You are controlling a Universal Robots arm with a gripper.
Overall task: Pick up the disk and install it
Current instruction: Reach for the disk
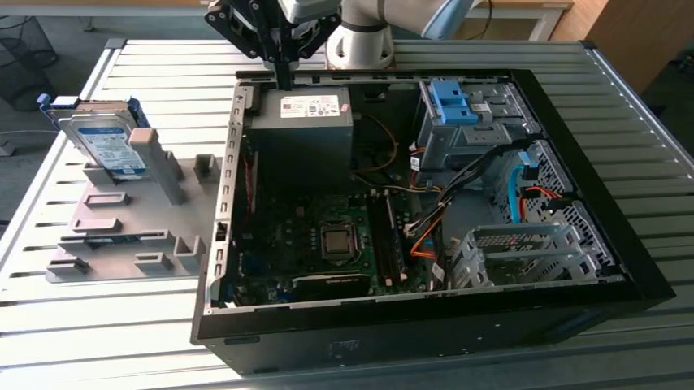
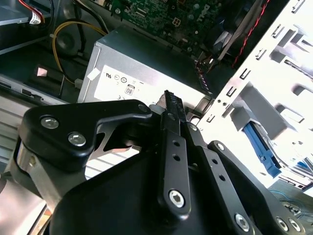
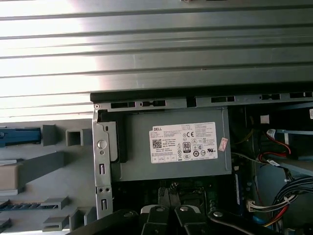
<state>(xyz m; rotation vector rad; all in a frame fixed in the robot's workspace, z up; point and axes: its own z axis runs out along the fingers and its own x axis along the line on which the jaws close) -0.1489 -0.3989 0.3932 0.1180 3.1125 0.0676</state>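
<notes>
So over on the left, the disk (image 1: 103, 142) stands on edge in a slot of the grey holder (image 1: 130, 236) on the slatted worktop (image 1: 162, 57), leaning back a little. I guess it's propped like that so its blue frame sticks up free for a grab. Nothing touches it. The pincer (image 1: 284, 80) hangs well apart from it, to the right, over the far edge of the open PC case (image 1: 607, 244), just above the power supply (image 1: 301, 138). Its fingers are pressed together with nothing between them. Further right sits the grey drive bay with the blue bracket (image 1: 453, 101) on top, and there's a metal cage (image 1: 521, 252) at the near right. Pickup not done yet, as far as I can tell.
</notes>
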